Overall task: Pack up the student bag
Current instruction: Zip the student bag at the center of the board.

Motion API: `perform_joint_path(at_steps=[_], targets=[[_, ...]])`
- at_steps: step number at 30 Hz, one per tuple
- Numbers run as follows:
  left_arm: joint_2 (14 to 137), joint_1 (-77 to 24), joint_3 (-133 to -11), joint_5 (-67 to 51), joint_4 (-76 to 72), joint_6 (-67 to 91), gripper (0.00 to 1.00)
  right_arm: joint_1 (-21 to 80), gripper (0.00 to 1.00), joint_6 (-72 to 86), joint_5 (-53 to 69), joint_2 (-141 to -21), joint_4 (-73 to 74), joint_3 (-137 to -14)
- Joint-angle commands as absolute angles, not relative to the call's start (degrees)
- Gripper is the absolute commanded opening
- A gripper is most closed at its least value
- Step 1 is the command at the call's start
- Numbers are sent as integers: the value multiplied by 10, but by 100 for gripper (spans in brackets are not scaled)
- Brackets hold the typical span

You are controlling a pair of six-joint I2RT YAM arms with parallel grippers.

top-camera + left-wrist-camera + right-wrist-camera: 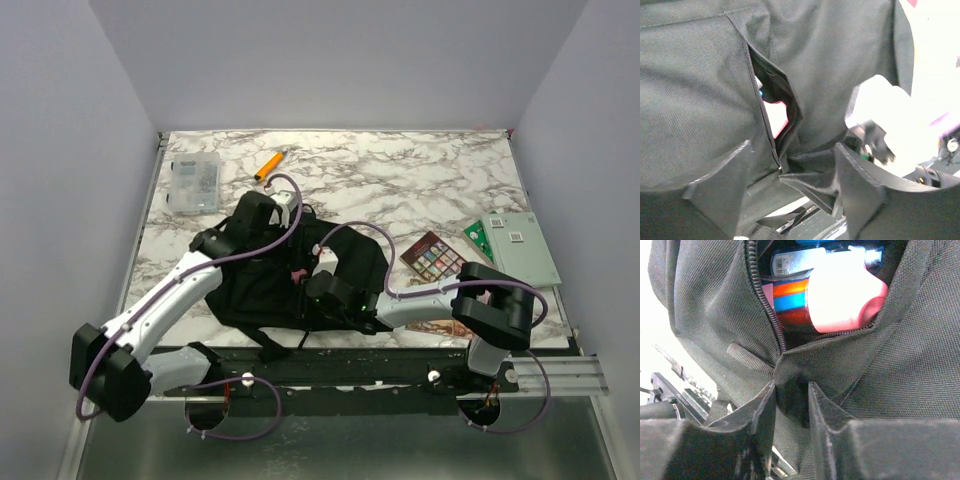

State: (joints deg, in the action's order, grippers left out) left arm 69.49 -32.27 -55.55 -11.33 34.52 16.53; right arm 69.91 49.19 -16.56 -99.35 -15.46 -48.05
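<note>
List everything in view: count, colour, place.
student bag: 1, black, table centre, zip partly open
inside the bag: at least 3 things, a pink-white one, an orange-blue striped one, a white-blue container; what they are is unclear
plastic box: 1, clear, far left of the table
marker: 1, orange, far side, right of the box
colour card: 1, dark with coloured squares, right of the bag
board: 1, pale green, right edge of the table
table: 1, white marble pattern
left fingers: 2, black, apart, by the zip's end
right fingers: 2, black, closed on bag fabric below the zip
</note>
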Motion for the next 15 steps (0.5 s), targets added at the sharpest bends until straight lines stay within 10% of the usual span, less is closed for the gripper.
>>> perform_joint_path(at_steps=[1, 6, 15], targets=[[596, -319, -526, -111, 379, 244, 74, 700, 28, 490, -161, -992, -207, -443], [518, -304, -464, -123, 388, 342, 68, 700, 1, 495, -150, -983, -234, -418], [539, -296, -406, -118, 370, 355, 54, 699, 1, 491, -149, -953, -233, -401]])
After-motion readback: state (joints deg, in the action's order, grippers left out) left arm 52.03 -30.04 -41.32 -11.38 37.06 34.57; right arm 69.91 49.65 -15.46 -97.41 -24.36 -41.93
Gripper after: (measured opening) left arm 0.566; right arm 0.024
